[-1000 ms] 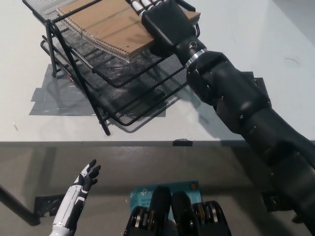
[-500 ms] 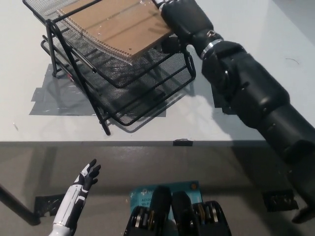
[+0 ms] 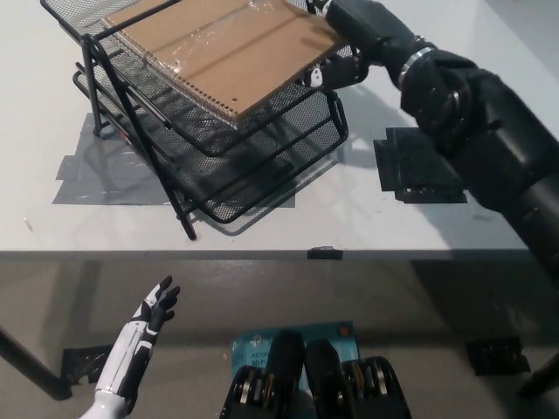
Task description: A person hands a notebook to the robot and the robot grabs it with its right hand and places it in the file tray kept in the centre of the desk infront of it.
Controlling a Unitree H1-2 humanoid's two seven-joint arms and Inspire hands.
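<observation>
The brown spiral notebook (image 3: 223, 48) lies flat on the top tier of the black mesh file tray (image 3: 253, 166) at the upper left of the white desk. My black right hand (image 3: 354, 39) sits at the notebook's right edge. Its fingers (image 3: 336, 72) curl loosely beside the tray's corner, and nothing is held in them. The black forearm runs off to the lower right. My white left hand (image 3: 147, 330) rests low at the lower left, below the desk's front edge, with its fingers spread.
A black tape patch (image 3: 419, 166) lies on the desk (image 3: 349, 223) right of the tray, and grey tape (image 3: 92, 179) lies under its left side. The desk's front edge crosses the middle of the picture.
My right hand has slid off the top of the notebook to its right edge, uncovering the whole cover. The notebook stays on the top tier. The left hand barely moved.
</observation>
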